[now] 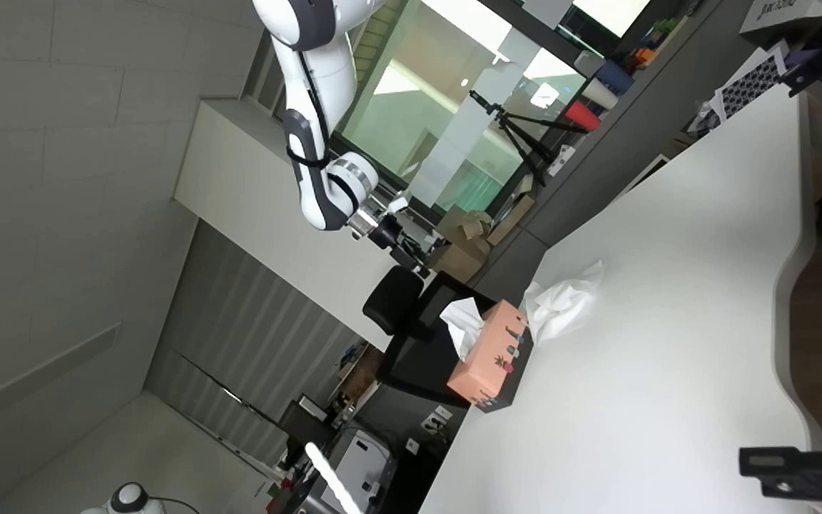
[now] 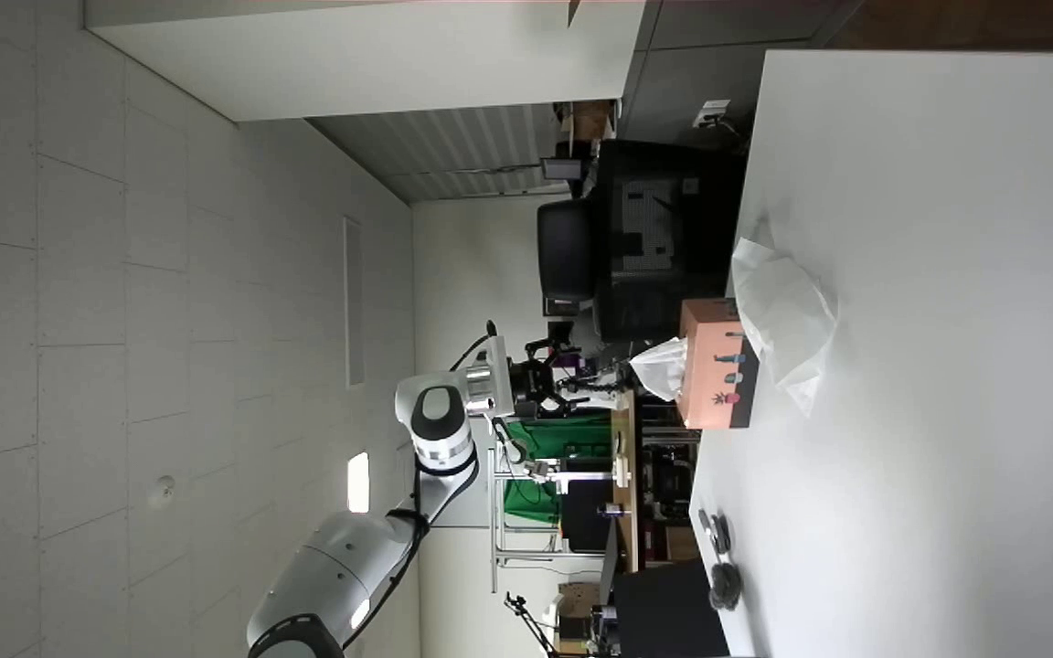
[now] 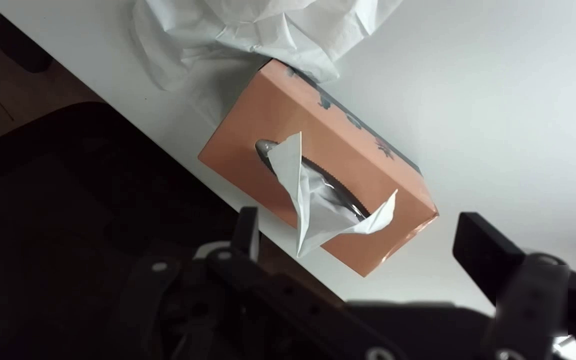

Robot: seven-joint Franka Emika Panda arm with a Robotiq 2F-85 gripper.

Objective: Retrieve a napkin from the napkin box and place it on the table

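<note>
The napkin box [image 1: 488,357] is orange-tan with dark lower sides. It stands near the edge of the white table [image 1: 668,343] and shows in both exterior views [image 2: 709,375] and the wrist view [image 3: 288,107]. A white napkin [image 3: 318,220] sticks up out of its slot; it also shows in an exterior view [image 1: 462,325]. Another crumpled, thin white napkin [image 2: 787,315] lies on the table against the box; the wrist view cuts off its upper part [image 3: 268,30]. My gripper [image 3: 365,241] is open and empty, apart from the box and both napkins, with its fingers wide apart.
A black chair [image 2: 654,238] stands just beyond the table edge by the box; it also shows in the wrist view [image 3: 68,200]. A small dark object [image 2: 723,585] lies at the table edge. A black bracket [image 1: 796,471] sits at the table's other side.
</note>
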